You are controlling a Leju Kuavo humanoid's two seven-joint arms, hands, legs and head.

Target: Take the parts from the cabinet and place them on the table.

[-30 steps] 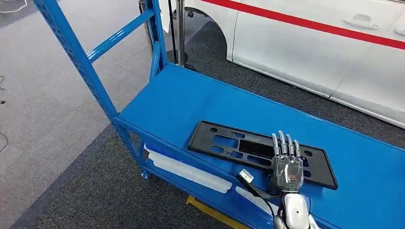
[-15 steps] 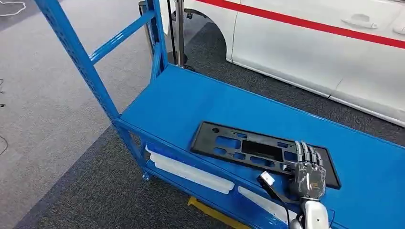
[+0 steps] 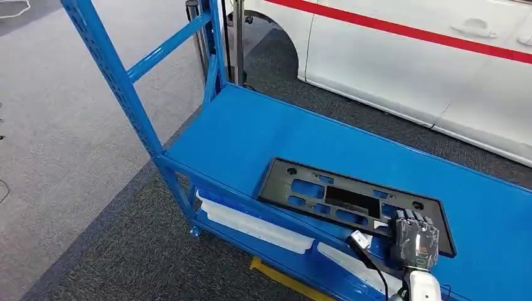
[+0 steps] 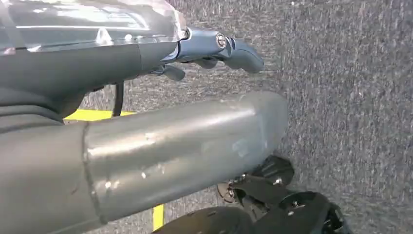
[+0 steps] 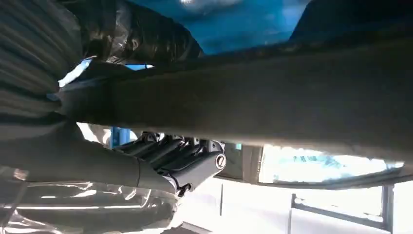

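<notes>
We see the black part (image 3: 356, 205) lying flat on the blue shelf (image 3: 263, 135) (near its front edge), where our right hand (image 3: 414, 240) curls its fingers (image 3: 411, 216) over the part's near right edge, grasping it.

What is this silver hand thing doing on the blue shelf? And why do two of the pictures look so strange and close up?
That is a robot with two arms. The big picture comes from a camera up on its body, looking down. Its right hand sits at the near edge of a flat black plastic part lying on the blue shelf. Its fingers seem to curl around that edge, so it looks like it is gripping the part. A white car stands behind. The strange pictures come from cameras on its wrists. One peers along the part's edge from close by. The other shows the left hand hanging over grey carpet, holding nothing.
</notes>
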